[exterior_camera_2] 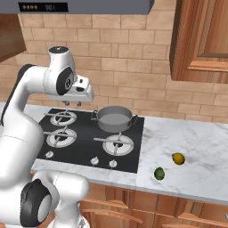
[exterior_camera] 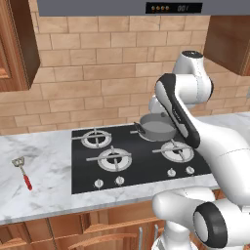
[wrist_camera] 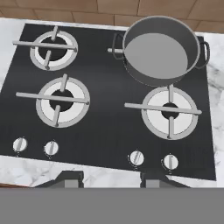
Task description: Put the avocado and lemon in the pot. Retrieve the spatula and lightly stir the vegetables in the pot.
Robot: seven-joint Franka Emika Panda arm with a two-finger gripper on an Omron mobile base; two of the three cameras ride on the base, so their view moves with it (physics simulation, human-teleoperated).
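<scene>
Right base view showed the pot (exterior_camera_2: 114, 119) sitting on the back right burner of the black cooktop (exterior_camera_2: 80, 138), grey and with nothing inside it. On the marble counter (exterior_camera_2: 196, 147) to the right of the cooktop lay the lemon (exterior_camera_2: 178, 158), and just in front of it and slightly left, near the counter's edge, a small dark green avocado (exterior_camera_2: 159, 173); the two fruits were close together but apart, and both well clear of the pot. The gripper (exterior_camera_2: 73, 103) hung high above the left burners, pointing down, its fingers (exterior_camera_2: 79, 103) short and dark under the white hand. Hand view looked straight down on the cooktop from above, with the two finger tips (wrist_camera: 66, 178) standing apart at the bottom edge and nothing between them, so the jaws were partly open and empty. Left base view showed the spatula (exterior_camera: 23, 172) lying flat on the counter far to the left of the cooktop, its silver head toward the wall and its red handle toward the front edge, well apart from everything else.
</scene>
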